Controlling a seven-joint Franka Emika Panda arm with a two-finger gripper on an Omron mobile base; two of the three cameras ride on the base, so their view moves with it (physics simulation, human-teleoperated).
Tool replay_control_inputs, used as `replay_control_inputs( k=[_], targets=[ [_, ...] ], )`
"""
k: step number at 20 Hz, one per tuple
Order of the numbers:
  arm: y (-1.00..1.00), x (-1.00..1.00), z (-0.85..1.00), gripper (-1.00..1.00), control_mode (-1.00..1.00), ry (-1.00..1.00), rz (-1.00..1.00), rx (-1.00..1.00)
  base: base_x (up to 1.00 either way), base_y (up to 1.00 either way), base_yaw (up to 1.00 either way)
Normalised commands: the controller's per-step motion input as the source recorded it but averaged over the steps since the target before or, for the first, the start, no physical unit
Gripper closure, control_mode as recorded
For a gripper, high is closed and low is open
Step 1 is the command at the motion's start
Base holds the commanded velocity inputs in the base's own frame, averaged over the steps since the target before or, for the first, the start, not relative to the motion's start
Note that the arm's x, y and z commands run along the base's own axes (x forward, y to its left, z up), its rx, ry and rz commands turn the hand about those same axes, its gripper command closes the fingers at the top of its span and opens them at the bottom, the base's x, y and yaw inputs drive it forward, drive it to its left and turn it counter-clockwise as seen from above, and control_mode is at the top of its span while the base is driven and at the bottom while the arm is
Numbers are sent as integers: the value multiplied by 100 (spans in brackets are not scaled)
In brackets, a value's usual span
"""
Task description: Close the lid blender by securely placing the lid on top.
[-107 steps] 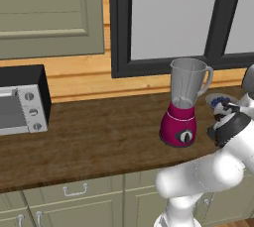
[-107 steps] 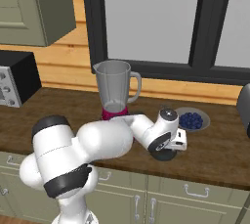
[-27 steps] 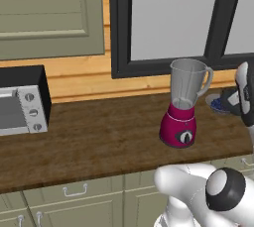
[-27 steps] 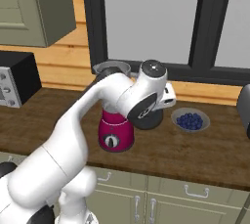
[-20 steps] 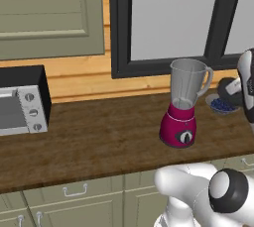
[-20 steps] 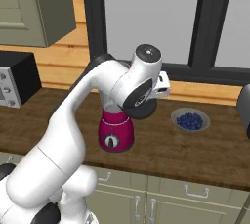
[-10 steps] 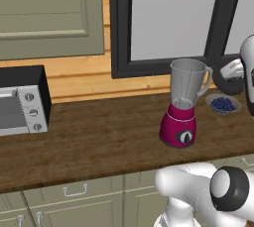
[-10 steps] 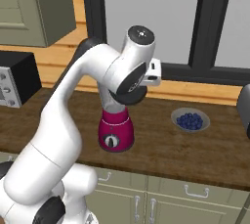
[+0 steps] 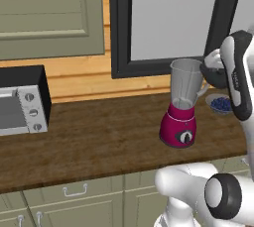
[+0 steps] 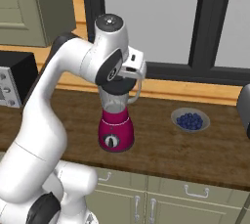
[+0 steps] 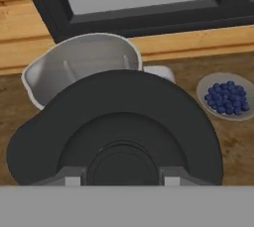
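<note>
Lid [image 11: 119, 127] is carried flat under the gripper [image 10: 118, 82], gripper clamped on lid from above; the fingertips themselves show on each side of the lid's central knob in the hand view, and the grip is also judged from the lid hanging under the hand with nothing else supporting it. Lid is seen airborne above the counter [image 9: 99, 137], near the level of the jar rim, not yet seated. Key relation: in the hand view the open mouth of the blender [image 11: 79, 67] is only partly covered, with the rim exposed as a crescent toward the window side and the spout side, so the lid is offset from the jar axis toward the camera side and the handle side. In the left base view the lid [image 9: 214, 75] is seen just beside the jar's upper edge on the handle side, with the blender [image 9: 181, 102] standing upright on its magenta base. In the right base view the lid [image 10: 117, 87] is seen overlapping the jar top [image 10: 116, 101]. Judgement: a short lateral shift toward the window is needed to make the two circles concentric, then a straight drop; contact with the rim cannot be confirmed. A dish of blueberries [image 11: 226, 94] is sat on the counter well apart, beyond the handle, out of the path.
</note>
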Motion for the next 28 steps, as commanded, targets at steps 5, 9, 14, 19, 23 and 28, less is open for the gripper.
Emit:
replay_control_inputs(
  k=[5, 9, 14, 19, 23, 28],
  targets=[
    [41, 28, 21, 100, -100, 0, -18, 0, 0, 0, 0],
    [6, 41, 4, 100, -100, 4, -4, 0, 0, 0, 0],
    [0, 36, 0, 100, -100, 2, 0, 0, 0, 0, 0],
    [0, 32, 0, 100, -100, 3, 1, 0, 0, 0, 0],
    [0, 30, 0, 100, -100, 0, 9, 0, 0, 0, 0],
    [0, 34, 0, 100, -100, 0, 10, 0, 0, 0, 0]
  ],
)
